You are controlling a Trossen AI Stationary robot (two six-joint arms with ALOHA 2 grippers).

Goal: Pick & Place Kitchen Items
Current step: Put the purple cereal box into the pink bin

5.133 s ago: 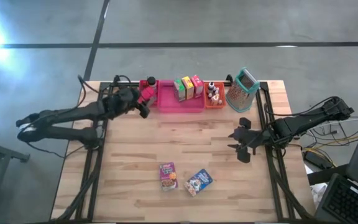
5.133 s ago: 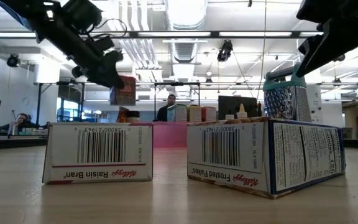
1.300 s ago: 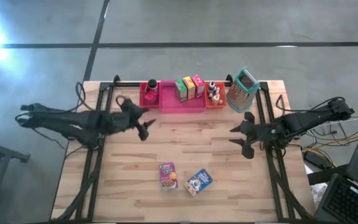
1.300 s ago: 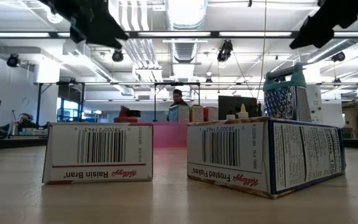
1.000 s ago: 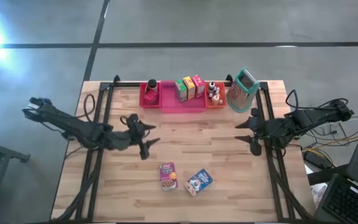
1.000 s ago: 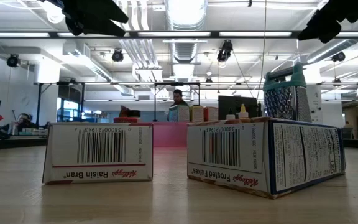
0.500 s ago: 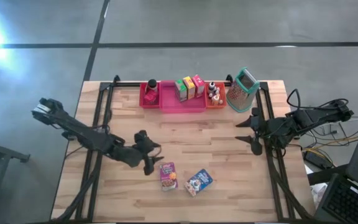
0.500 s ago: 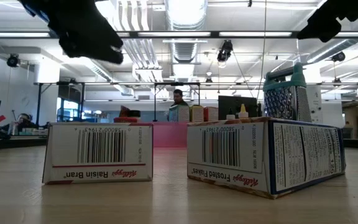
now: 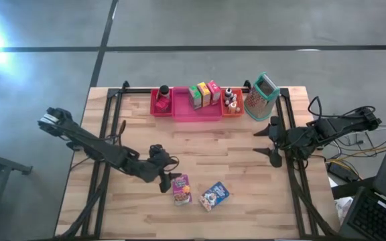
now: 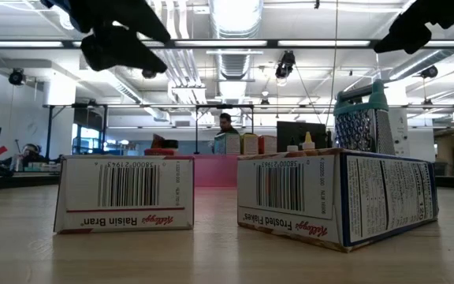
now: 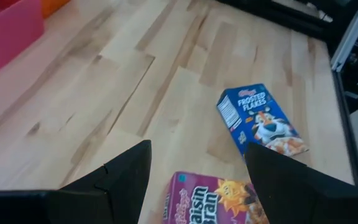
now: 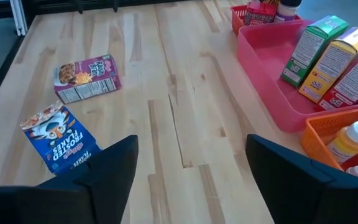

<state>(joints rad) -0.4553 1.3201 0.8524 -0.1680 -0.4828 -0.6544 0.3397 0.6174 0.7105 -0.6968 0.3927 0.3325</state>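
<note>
A purple Raisin Bran box (image 9: 181, 189) and a blue Frosted Flakes box (image 9: 214, 195) lie flat on the wooden table near its front edge. They also show in the low view by their pale barcode sides. My left gripper (image 9: 167, 175) hangs open just left of and above the purple box (image 11: 213, 202), touching nothing. My right gripper (image 9: 269, 142) waits open above the table's right side, and its wrist view shows the right gripper (image 12: 191, 143) with nothing between the fingers. Green, yellow and red boxes (image 9: 203, 94) stand in the pink tray (image 9: 196, 112).
Along the far edge sit a red bin (image 9: 160, 102), the pink tray and an orange bin (image 9: 231, 104) holding small bottles, with a metal grater (image 9: 261, 97) to their right. Bare wood lies between the trays and the two boxes. Black frame rails run down both table sides.
My left gripper has swung from the red bin toward the near edge and to the right, sinking and rolling as it went. It now hangs beside the purple box. The boxes have not moved.
</note>
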